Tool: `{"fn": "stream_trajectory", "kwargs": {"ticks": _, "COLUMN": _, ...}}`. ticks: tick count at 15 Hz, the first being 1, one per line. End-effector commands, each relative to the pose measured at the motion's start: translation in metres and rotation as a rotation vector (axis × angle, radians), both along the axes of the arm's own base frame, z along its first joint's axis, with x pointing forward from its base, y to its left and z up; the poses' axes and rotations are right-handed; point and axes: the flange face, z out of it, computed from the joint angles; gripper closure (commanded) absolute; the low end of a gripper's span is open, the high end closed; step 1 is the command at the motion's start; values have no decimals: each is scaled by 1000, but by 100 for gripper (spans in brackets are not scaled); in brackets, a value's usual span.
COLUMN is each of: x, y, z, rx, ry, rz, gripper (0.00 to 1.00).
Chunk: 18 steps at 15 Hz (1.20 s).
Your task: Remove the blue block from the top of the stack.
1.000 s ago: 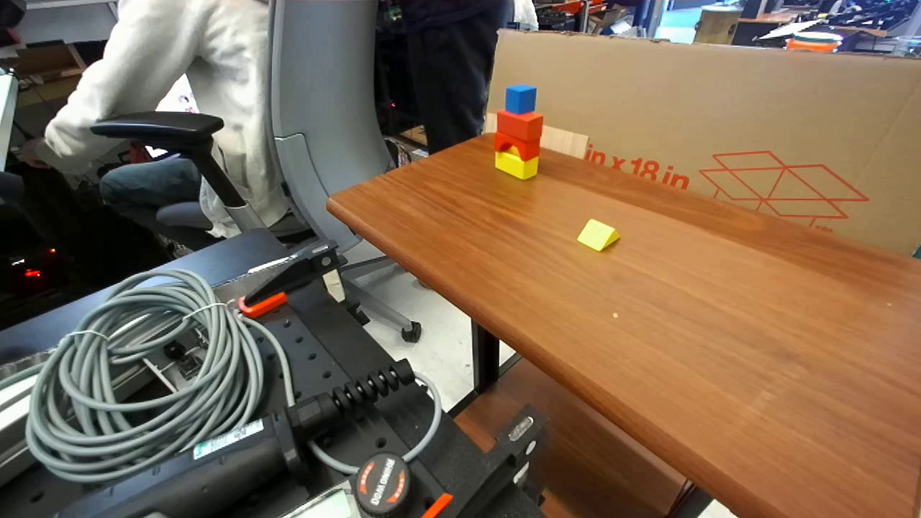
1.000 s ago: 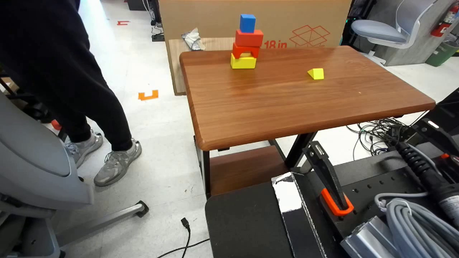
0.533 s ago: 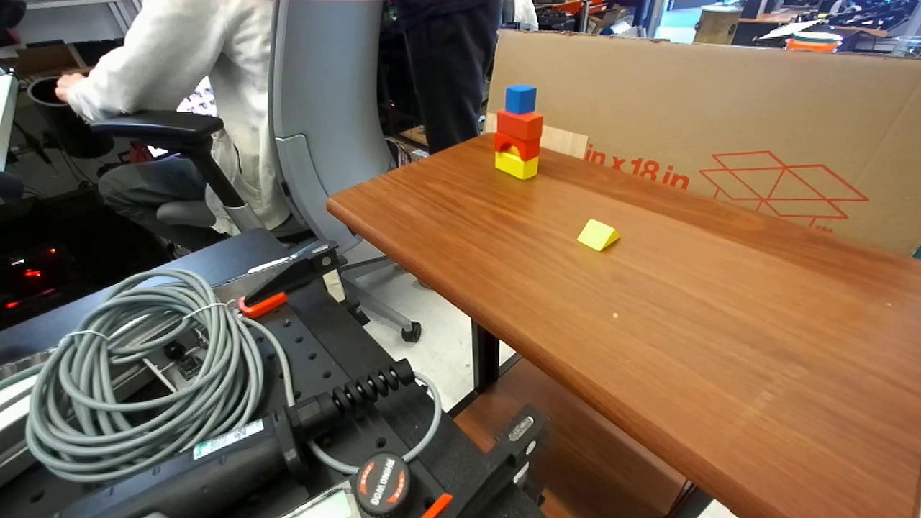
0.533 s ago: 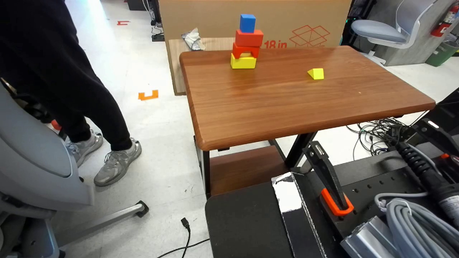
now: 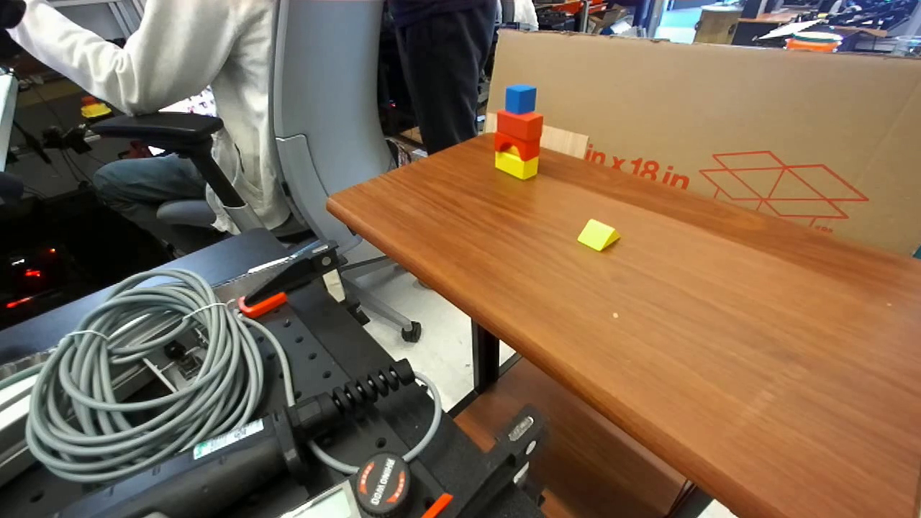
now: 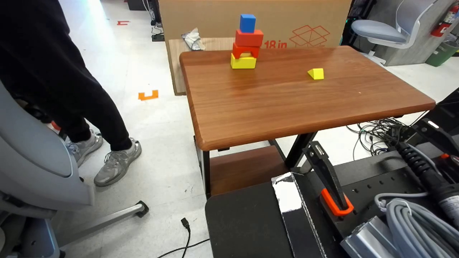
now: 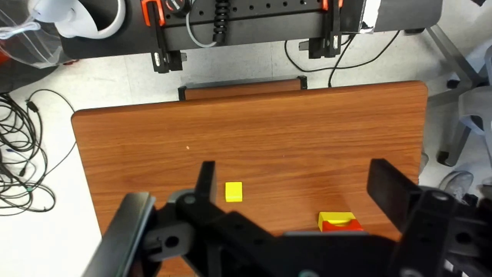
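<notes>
You can see the blue block [image 5: 521,99] in both exterior views. It sits at the very top of the stack [image 5: 517,132], right on a red block [image 6: 249,38] that is wider than it. Under that comes a red arch [image 6: 246,49], and at the bottom is a yellow block [image 6: 243,63] that rests on the brown tabletop [image 6: 304,104]. The stack stands up, near one corner of the tabletop.

Your pincer shows in the wrist view [image 7: 294,167]. Its two black fingers [image 7: 388,188] are spread wide, with a big gap between them. Through that gap you can see a yellow wedge [image 7: 233,191], shaped like a little roof. It lies on the tabletop, well apart from the stack. A bit of the bottom yellow block and a bit of the red arch peek out there too, but the rest of the stack is hidden.

Behind the tabletop stands a big sheet of cardboard [image 5: 626,93] with red letters and a red drawing. In an exterior view, you see someone in a pale top [image 5: 201,65] sitting in a gray chair [image 5: 324,93]. A gray cable [image 5: 241,360] lies in loops.
</notes>
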Motion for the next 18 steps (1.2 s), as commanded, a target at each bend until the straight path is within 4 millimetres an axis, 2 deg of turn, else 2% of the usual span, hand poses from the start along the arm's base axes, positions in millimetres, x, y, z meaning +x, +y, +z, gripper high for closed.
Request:
{"fn": "stream_trajectory", "kwargs": {"ticks": 1, "x": 38, "y": 23, "z": -22, "rx": 7, "ry": -42, "rz": 2, "gripper": 0}}
{"fn": "stream_trajectory", "kwargs": {"ticks": 10, "x": 128, "y": 70, "z": -78, "rx": 61, "ry": -171, "rz": -34, "gripper": 0}}
{"fn": "stream_trajectory", "kwargs": {"ticks": 18, "x": 181, "y": 107, "z": -109, "rx": 58, "ry": -147, "rz": -58, "gripper": 0}}
